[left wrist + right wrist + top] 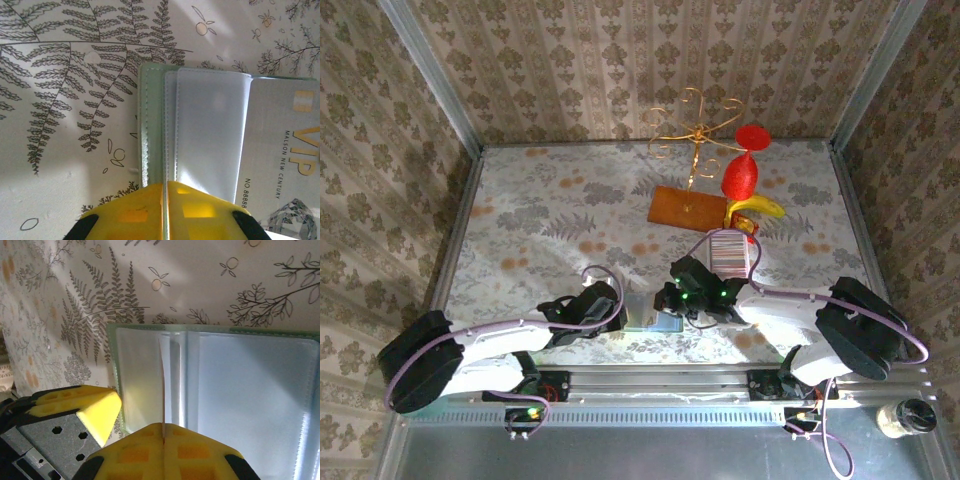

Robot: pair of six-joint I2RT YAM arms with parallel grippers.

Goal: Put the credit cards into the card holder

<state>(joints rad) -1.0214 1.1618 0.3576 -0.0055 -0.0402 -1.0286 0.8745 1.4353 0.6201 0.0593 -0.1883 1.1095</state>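
Right up against the lens in the left wrist view is the left end effector (165, 212), yellow fingertips (200, 215) clenched with just a thin pale sliver caught in the seam. That looks like an edge of the card holder (152, 130), so it's pinching that. The holder lies open on the fern-print bench (75, 150), with the green cover edge on the left and bluish-grey clear sleeves in the middle. On the right is a silvery VIP card (285, 150) whose left edge goes behind a sleeve; can't tell if it's actually seated in a pocket. Right wrist view: the right end effector (163, 452) is clamped too. The VIP card stands edge-on and runs straight into the seam between its fingers, so it's gripping that card. One yellow finger of the left end effector sits just beside the holder's left edge. From the top camera the holder is at the near middle of the bench, between the two end effectors. The other credit cards (728, 254) sit further back and to the right, near a banana (757, 208), a wooden board (685, 207), something red (744, 165) and a gold wire stand (695, 125).
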